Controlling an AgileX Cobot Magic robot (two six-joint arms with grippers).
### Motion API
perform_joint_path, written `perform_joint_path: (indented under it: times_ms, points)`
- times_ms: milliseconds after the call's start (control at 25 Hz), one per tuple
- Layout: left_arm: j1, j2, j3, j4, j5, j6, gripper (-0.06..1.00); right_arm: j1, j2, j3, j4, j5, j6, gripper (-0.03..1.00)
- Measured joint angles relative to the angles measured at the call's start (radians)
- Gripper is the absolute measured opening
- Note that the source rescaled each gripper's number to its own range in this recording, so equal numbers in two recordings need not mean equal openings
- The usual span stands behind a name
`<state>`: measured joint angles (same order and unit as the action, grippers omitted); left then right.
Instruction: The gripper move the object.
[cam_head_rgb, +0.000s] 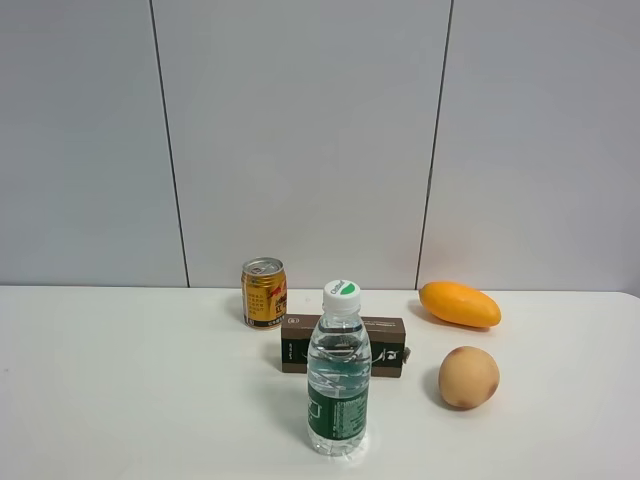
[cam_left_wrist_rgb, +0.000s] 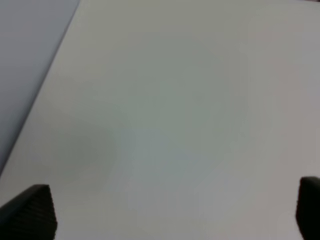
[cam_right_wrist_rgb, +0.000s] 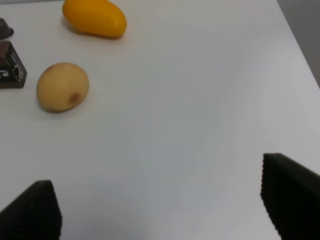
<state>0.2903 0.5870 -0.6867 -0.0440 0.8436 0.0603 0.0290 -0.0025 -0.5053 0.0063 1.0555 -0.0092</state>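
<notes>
The object, a pale peach-tan egg-shaped fruit (cam_head_rgb: 468, 377) with a reddish-brown blotch, lies on the white table right of the water bottle. It also shows in the right wrist view (cam_right_wrist_rgb: 62, 86), well ahead of my right gripper (cam_right_wrist_rgb: 160, 212). That gripper is open and empty, its two black fingertips far apart over bare table. My left gripper (cam_left_wrist_rgb: 175, 212) is open and empty over bare table; only its fingertips show. Neither gripper nor arm appears in the exterior view.
A bright orange mango (cam_head_rgb: 459, 304) lies behind the fruit, also in the right wrist view (cam_right_wrist_rgb: 94, 18). A water bottle (cam_head_rgb: 338, 370) stands in front of a dark brown box (cam_head_rgb: 344, 344). A gold can (cam_head_rgb: 264, 292) stands behind them. The table's edge (cam_right_wrist_rgb: 299, 45) lies to the right.
</notes>
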Motion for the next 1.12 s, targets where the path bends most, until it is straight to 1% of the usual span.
perform_joint_path:
  times_ms: [200,400,560,680,1120]
  points:
    - [0.000,-0.177,0.082,-0.030,0.093,0.000,1.00,0.000,0.000,0.000,0.000,0.000,0.000,1.00]
    - [0.000,-0.255,0.103,-0.034,0.164,0.000,1.00,0.000,0.000,0.000,0.000,0.000,0.001,1.00]
    - [0.000,-0.276,0.146,-0.035,0.174,0.000,1.00,0.000,0.000,0.000,0.000,0.000,0.003,1.00]
    - [0.000,-0.276,0.174,-0.035,0.202,0.000,1.00,0.000,0.000,0.000,0.000,0.000,0.003,1.00]
    - [-0.009,-0.290,0.177,-0.038,0.205,0.000,1.00,0.000,0.000,0.000,0.000,0.000,0.003,1.00]
